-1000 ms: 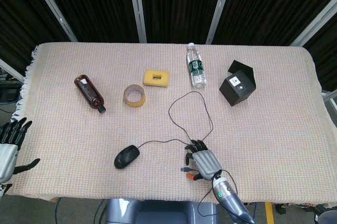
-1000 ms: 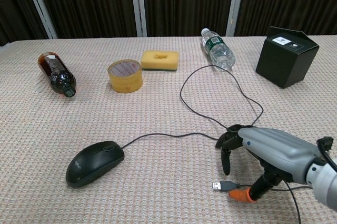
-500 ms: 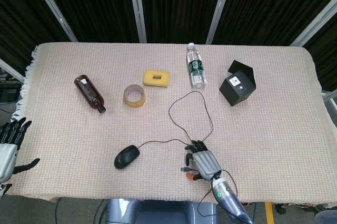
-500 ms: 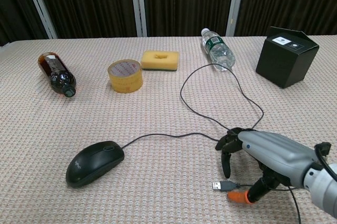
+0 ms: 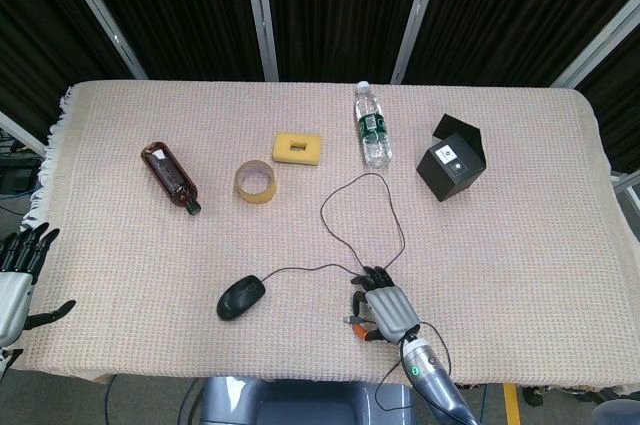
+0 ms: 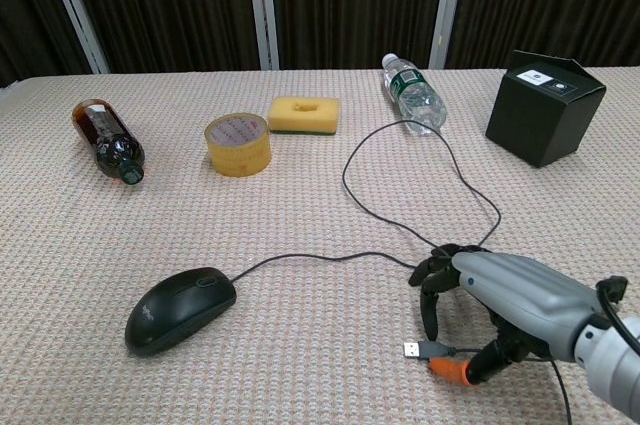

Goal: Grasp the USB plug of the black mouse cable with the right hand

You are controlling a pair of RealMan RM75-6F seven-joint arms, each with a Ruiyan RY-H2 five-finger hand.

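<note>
The black mouse (image 6: 180,307) lies on the woven cloth at the front left, also seen as mouse (image 5: 241,297). Its thin cable (image 6: 400,185) loops toward the water bottle and comes back to the USB plug (image 6: 419,350), which lies flat near the front edge; plug (image 5: 351,321). My right hand (image 6: 500,295) arches over the cable just behind the plug, fingertips (image 6: 430,305) down on the cloth and the orange-tipped thumb (image 6: 458,370) beside the cable. The plug sticks out to the left of the hand, not pinched. My left hand (image 5: 18,275) rests off the table's left edge, fingers spread, empty.
A brown bottle (image 6: 108,140) lies at the left. A tape roll (image 6: 238,143) and a yellow sponge (image 6: 304,114) sit at mid-back. The water bottle (image 6: 413,93) lies behind the cable loop, and a black box (image 6: 545,93) stands at the back right.
My right hand has settled slightly lower and nearer the front edge, and the thumb has drawn a little closer to the cable behind the plug. The plug and mouse have not moved.
</note>
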